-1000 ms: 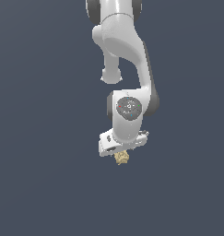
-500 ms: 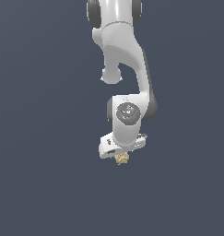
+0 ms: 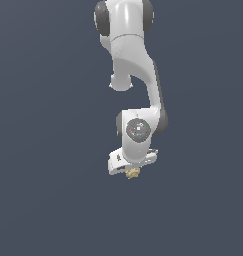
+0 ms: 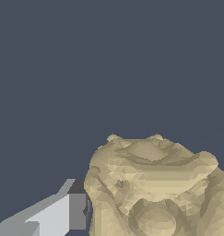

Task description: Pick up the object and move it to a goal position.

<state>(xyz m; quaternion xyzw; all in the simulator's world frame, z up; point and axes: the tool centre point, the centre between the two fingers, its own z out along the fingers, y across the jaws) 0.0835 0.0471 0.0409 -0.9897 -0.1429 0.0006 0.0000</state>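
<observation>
A white robot arm (image 3: 134, 75) with dark grey joint collars stands against a flat, unpatterned slate-blue backdrop (image 3: 43, 150). A round grey disc (image 3: 138, 130) on the wrist carries tiny flecks of red, green and white. Below it, the gripper (image 3: 131, 171) is white with pale grey shading. The object (image 3: 133, 173) is tan-yellow; in the wrist view it (image 4: 155, 189) shows banded sandy and darker ochre folds beside a white finger (image 4: 62, 214) with a dark grey tip.

Object (image 3: 133, 173): small, lumpy tan-yellow clump with knobbly, folded surface (image 4: 155, 184), resting directly beneath the white gripper (image 3: 131, 170).
</observation>
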